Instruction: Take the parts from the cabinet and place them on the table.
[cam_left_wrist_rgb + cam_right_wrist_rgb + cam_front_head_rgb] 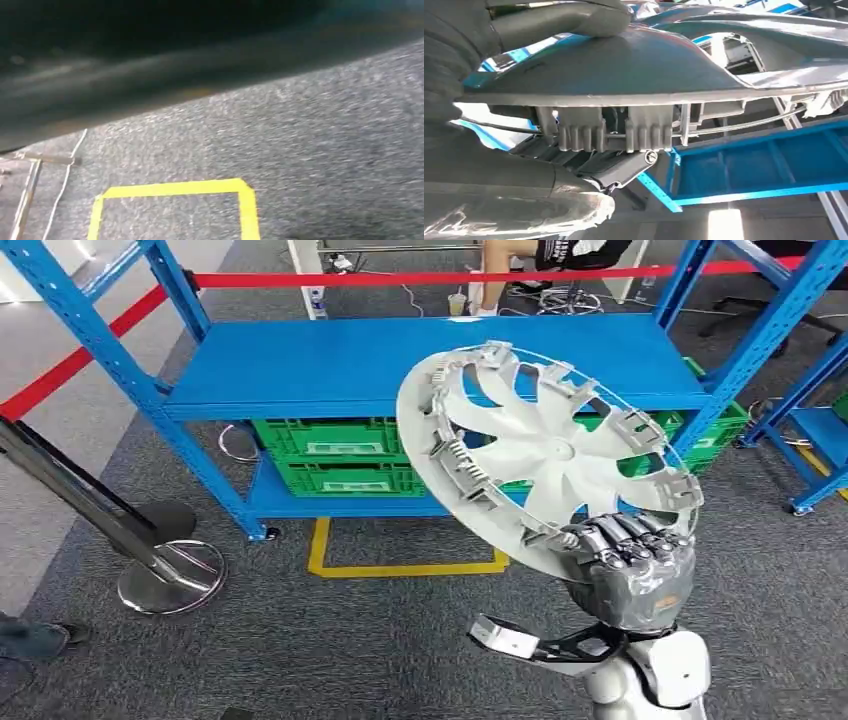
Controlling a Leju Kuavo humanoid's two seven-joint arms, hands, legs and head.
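Gripped by its rim, I see the round silver plastic wheel cover (pixel 545 450) tilting toward eleven o'clock from my right hand (pixel 628 562). Beyond it sits the blue metal rack (pixel 330 365); my left hand's state I cannot tell.

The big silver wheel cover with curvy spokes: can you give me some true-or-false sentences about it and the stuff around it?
1. The right robot hand grips the silver plastic wheel cover at its rim. True.
2. The wheel cover lies flat on the blue metal shelf. False: it is held up, tilted.
3. Green plastic crates sit under the top shelf board. True.
4. The yellow tape square on the grey carpet is red. False: yellow.
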